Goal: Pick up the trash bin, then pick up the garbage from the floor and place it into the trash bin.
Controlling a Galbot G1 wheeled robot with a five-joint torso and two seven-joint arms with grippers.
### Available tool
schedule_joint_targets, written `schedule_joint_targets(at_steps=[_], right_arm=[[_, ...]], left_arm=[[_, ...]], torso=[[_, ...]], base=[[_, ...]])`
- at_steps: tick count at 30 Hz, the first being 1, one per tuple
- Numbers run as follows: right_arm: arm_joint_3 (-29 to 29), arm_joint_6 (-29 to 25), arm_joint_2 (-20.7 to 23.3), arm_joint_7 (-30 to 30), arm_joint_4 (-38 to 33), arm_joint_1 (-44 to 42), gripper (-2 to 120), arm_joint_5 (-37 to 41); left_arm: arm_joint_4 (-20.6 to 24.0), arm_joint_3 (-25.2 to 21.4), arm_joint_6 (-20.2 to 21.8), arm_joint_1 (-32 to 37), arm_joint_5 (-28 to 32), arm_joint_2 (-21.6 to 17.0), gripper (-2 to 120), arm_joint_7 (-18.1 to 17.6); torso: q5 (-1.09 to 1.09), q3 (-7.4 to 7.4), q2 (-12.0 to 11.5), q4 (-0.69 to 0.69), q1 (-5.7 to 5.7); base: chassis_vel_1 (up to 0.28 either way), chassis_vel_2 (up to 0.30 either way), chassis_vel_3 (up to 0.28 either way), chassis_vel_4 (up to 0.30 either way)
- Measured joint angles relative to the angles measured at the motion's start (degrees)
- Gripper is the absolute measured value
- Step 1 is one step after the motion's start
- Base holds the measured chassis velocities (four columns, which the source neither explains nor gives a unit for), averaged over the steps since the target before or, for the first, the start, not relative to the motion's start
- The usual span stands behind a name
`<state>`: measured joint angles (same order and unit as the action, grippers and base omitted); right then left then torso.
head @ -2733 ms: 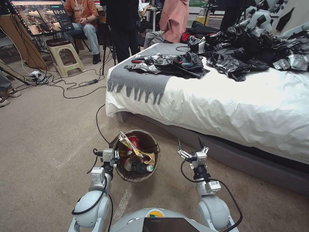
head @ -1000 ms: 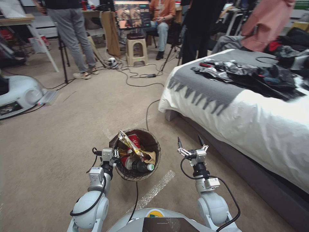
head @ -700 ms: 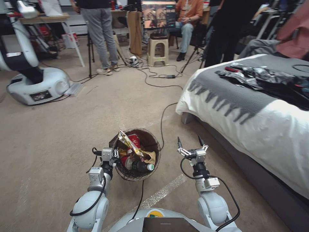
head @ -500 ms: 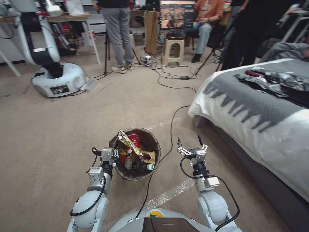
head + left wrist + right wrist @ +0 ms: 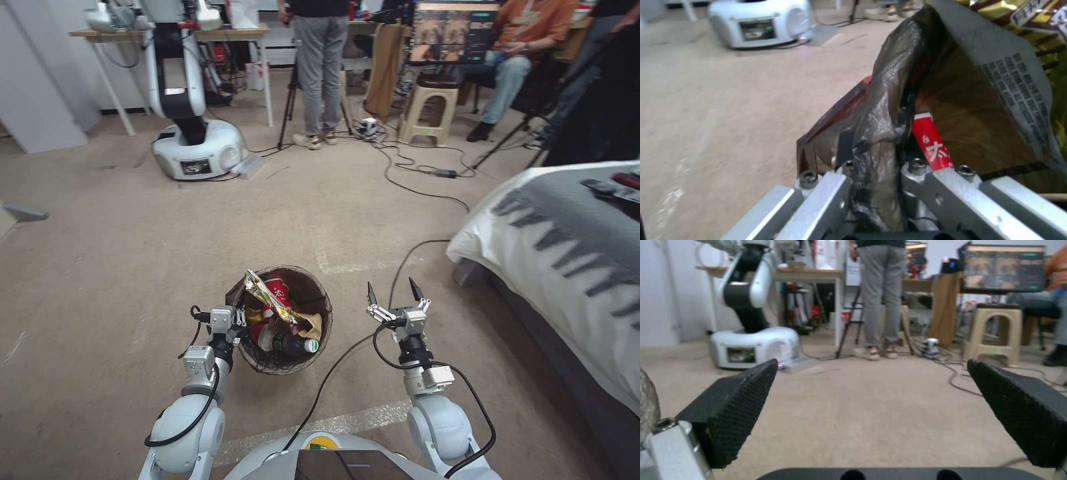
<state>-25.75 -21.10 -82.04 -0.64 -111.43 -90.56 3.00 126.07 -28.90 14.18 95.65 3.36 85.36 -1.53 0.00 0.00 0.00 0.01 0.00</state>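
While the left gripper (image 5: 235,323) pinches the bin's (image 5: 313,291) near-left rim, the bin sits in the lower centre of the head view, just ahead of the robot's chest. In the left wrist view the jaws are pressed together on the brown bag (image 5: 882,133) folded over that rim, the film bunched between the metal fingers (image 5: 826,196).

The bin holds garbage: a yellow wrapper (image 5: 265,297) sticks up and leans across the opening, a red cup (image 5: 277,291) lies behind it, a bottle (image 5: 288,345) with a green-and-white end lies toward the near rim, and a scrap of brown paper (image 5: 311,327) rests beside it. In the left wrist view the wrapper's (image 5: 1009,70) printed back fills the upper right, and the cup (image 5: 931,146) shows as a red strip with white marks just inside the bag.

The right gripper (image 5: 395,295) hangs to the right of the bin, apart from it, in the lower centre-right of the head view. Its jaws are spread wide and hold nothing; in the right wrist view the two black textured pads (image 5: 740,396) stand at the left and right edges with bare carpet between them.

A black cable (image 5: 393,293) runs along the floor from the lower centre past the right gripper toward the upper right. A bed (image 5: 567,267) with a white sheet and grey throw takes the right edge. A white robot base (image 5: 197,143) stands in the upper left, and a tan stool (image 5: 430,110) in the upper centre-right.
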Motion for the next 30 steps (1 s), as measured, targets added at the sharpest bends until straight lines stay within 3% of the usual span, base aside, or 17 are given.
schedule_joint_targets(at_steps=[25,28,30], right_arm=[[-0.04,0.29,-0.01,-0.02,-0.36,0.07,100,0.02],[-0.07,0.29,0.01,-0.02,-0.36,0.02,100,0.02],[-0.19,0.21,0.01,-0.02,-0.35,-0.08,100,0.04]], left_arm=[[-0.3,0.21,-0.01,0.25,1.23,-0.09,2,-0.98],[0.27,0.44,1.61,0.28,2.03,-0.12,2,-1.88],[1.48,0.65,5.97,0.37,3.22,-0.23,2,-3.65]], torso=[[0.0,-0.01,0.0,-0.01,0.0],[0.0,-0.01,0.0,-0.01,0.0],[0.0,-0.01,0.0,-0.01,0.0]], base=[[0.015,0.02,0.018,0.018],[0.0,0.0,0.0,0.0],[0.0,0.0,0.0,0.0]])
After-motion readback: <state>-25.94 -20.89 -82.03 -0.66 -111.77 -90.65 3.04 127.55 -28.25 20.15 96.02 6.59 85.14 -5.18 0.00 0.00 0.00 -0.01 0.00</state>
